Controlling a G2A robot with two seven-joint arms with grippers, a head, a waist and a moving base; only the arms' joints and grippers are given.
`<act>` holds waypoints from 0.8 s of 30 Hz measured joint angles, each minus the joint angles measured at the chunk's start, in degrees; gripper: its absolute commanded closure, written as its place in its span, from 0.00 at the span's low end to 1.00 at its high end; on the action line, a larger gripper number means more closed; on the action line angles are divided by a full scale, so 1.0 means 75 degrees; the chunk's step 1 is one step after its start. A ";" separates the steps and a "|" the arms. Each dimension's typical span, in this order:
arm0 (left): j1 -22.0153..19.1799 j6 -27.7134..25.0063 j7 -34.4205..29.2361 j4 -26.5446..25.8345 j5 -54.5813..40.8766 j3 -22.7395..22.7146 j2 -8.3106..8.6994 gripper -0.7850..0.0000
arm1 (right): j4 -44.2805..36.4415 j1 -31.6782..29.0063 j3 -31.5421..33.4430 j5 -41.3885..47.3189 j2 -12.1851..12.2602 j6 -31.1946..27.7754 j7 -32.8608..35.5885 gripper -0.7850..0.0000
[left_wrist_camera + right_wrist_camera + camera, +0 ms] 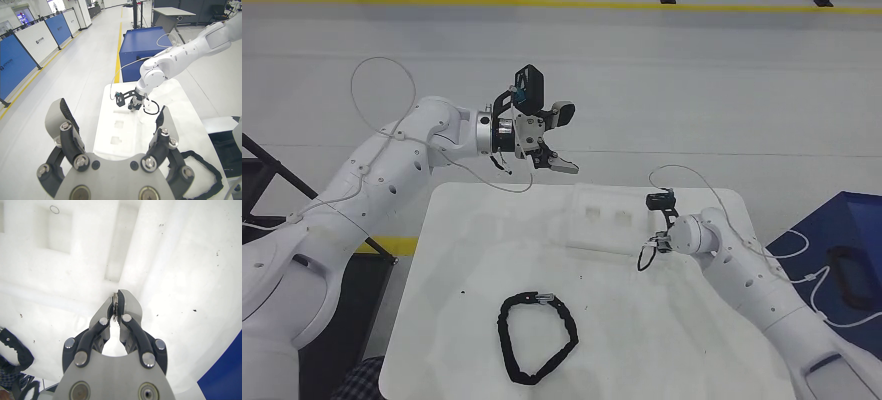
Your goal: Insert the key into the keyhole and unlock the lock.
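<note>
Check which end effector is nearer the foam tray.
Right. The right end effector is down at the tray's edge, shut on a key; the left end effector hangs open above the table's far edge.

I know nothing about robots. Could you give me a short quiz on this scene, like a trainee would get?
1. True or false: the left gripper is wide open and empty.
2. Missing word: the black chain lock lies on the white ____.
3. The right gripper is shut on: A) the chain lock, B) the key, C) nothing.

Key: 1 true; 2 table; 3 B.
</note>
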 measured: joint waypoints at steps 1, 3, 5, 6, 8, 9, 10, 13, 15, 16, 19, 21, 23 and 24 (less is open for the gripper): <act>0.0000 0.0000 0.0000 0.0000 0.0000 0.0000 0.0000 0.00 | -0.0015 0.0015 0.0014 -0.0024 -0.0008 0.0010 0.0030 1.00; 0.0000 0.0000 0.0000 0.0000 0.0000 0.0000 0.0000 0.00 | -0.0061 0.0028 0.0043 -0.0075 -0.0011 0.0025 0.0090 1.00; 0.0000 0.0000 0.0000 0.0000 0.0000 0.0000 0.0000 0.00 | -0.0145 0.0032 0.0089 -0.0173 -0.0001 0.0040 0.0177 1.00; 0.0000 0.0000 0.0000 0.0000 0.0000 0.0000 0.0000 0.00 | -0.0187 0.0030 0.0119 -0.0206 0.0006 0.0053 0.0221 1.00; 0.0000 0.0000 0.0000 0.0000 0.0000 0.0000 0.0000 0.00 | -0.0309 0.0020 0.0211 -0.0268 0.0033 0.0086 0.0348 1.00; 0.0000 0.0000 0.0000 0.0000 0.0000 0.0000 0.0000 0.00 | -0.0375 0.0016 0.0257 -0.0300 0.0048 0.0100 0.0412 1.00; 0.0000 0.0000 0.0000 0.0000 0.0000 0.0000 0.0000 0.00 | -0.0475 0.0008 0.0323 -0.0353 0.0071 0.0126 0.0497 1.00; 0.0000 0.0000 0.0000 0.0000 0.0000 0.0000 0.0000 0.00 | -0.0789 -0.0035 0.0522 -0.0484 0.0143 0.0182 0.0715 1.00; 0.0000 0.0000 0.0000 0.0000 0.0000 0.0000 0.0000 0.00 | -0.1030 -0.0087 0.0670 -0.0539 0.0195 0.0189 0.0831 1.00; 0.0000 0.0000 0.0000 0.0000 0.0000 0.0000 0.0000 0.00 | -0.1210 -0.0137 0.0780 -0.0555 0.0232 0.0188 0.0903 1.00; 0.0000 0.0000 0.0000 0.0000 0.0000 0.0000 0.0000 0.00 | -0.1689 -0.0311 0.1129 -0.0419 0.0328 0.0151 0.1052 1.00; 0.0000 0.0000 0.0000 0.0000 0.0000 0.0000 0.0000 0.00 | -0.1972 -0.0443 0.1371 -0.0224 0.0381 0.0100 0.1118 1.00; 0.0000 0.0000 0.0000 0.0000 0.0000 0.0000 0.0000 0.00 | -0.2287 -0.0608 0.1655 0.0086 0.0436 0.0006 0.1197 1.00; 0.0000 0.0000 0.0000 0.0000 0.0000 0.0000 0.0000 0.00 | -0.2410 -0.0679 0.1773 0.0237 0.0456 -0.0042 0.1228 1.00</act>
